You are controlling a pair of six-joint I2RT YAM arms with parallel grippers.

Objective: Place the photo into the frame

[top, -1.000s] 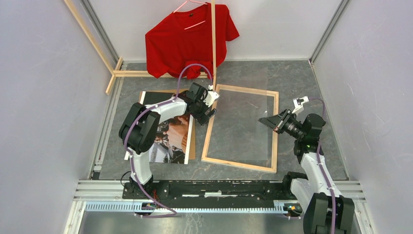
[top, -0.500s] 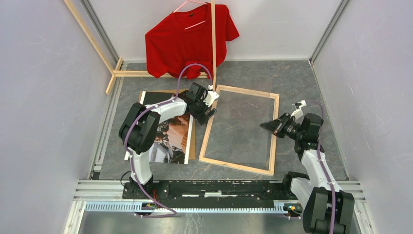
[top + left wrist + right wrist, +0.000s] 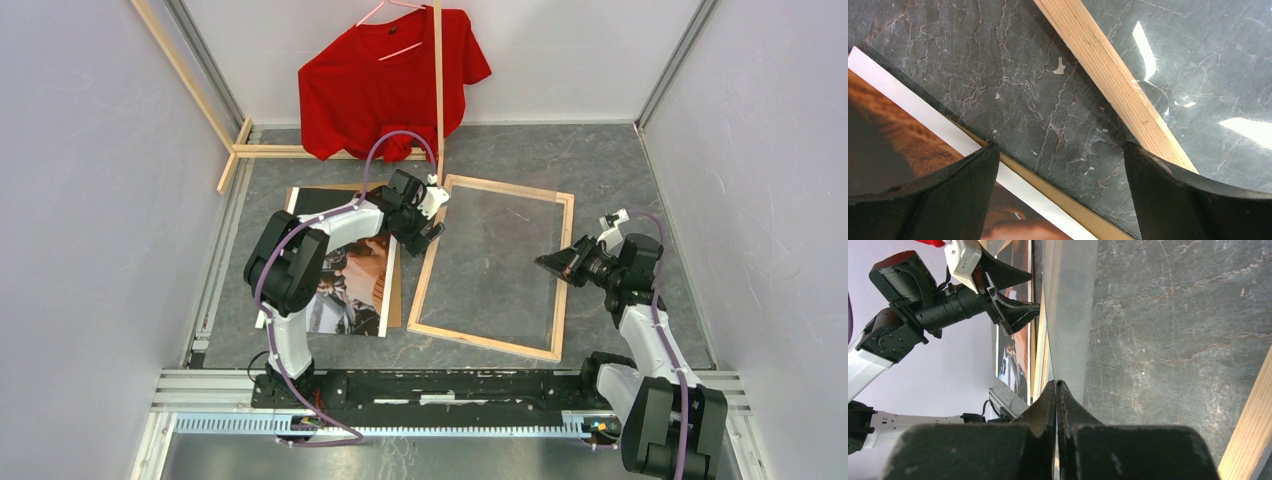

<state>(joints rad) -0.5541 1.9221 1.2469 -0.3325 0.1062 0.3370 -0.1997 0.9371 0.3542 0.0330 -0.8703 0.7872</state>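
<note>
Frame (image 3: 488,341) lies flat mid-table, bare wood up, with open stone table (image 3: 600,160) round its rails. Photo (image 3: 345,300) is face up just left on brown cardboard (image 3: 394,290), a narrow gap between. Right gripper (image 3: 547,262) is pinched tight on the clear sheet (image 3: 490,260) at its right edge. Left gripper (image 3: 437,215) is spread wide and empty over that gap.

Purple cables (image 3: 400,134) trail white links (image 3: 345,222); left hand (image 3: 436,215), right hand (image 3: 548,260) are black.
</note>
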